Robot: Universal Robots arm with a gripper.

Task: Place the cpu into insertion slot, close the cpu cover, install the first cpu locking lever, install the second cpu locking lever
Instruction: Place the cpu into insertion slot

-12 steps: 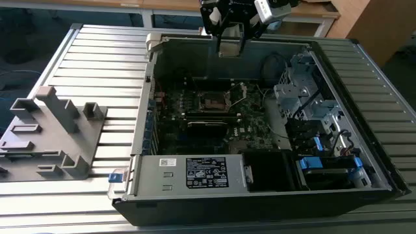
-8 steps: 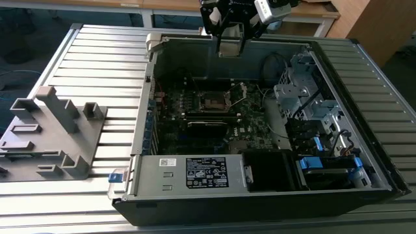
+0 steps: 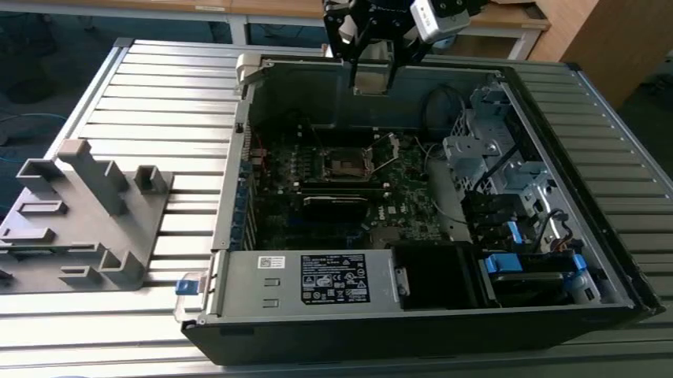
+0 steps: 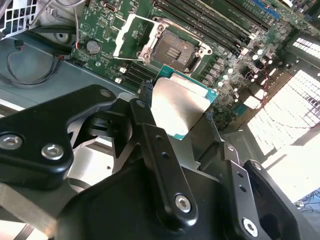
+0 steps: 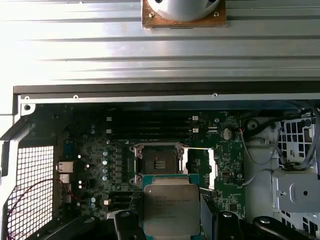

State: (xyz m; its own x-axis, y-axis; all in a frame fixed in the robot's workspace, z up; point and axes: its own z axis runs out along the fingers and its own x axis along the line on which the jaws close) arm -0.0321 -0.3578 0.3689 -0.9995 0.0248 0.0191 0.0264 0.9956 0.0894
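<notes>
The cpu (image 4: 181, 102) is gripped at its edges by the fingers (image 4: 150, 132) of the gripper (image 3: 373, 79), which are closed on it. In the exterior view the gripper is seen above the far wall of the open computer case (image 3: 315, 102), which is laid on a ribbed metal tabletop (image 3: 158, 102). In the second wrist view the chip is held clear of the insertion slot (image 4: 176, 50). The slot is seen bare on the green motherboard (image 4: 100, 22), with the cpu cover (image 4: 131, 36) swung open beside it.
</notes>
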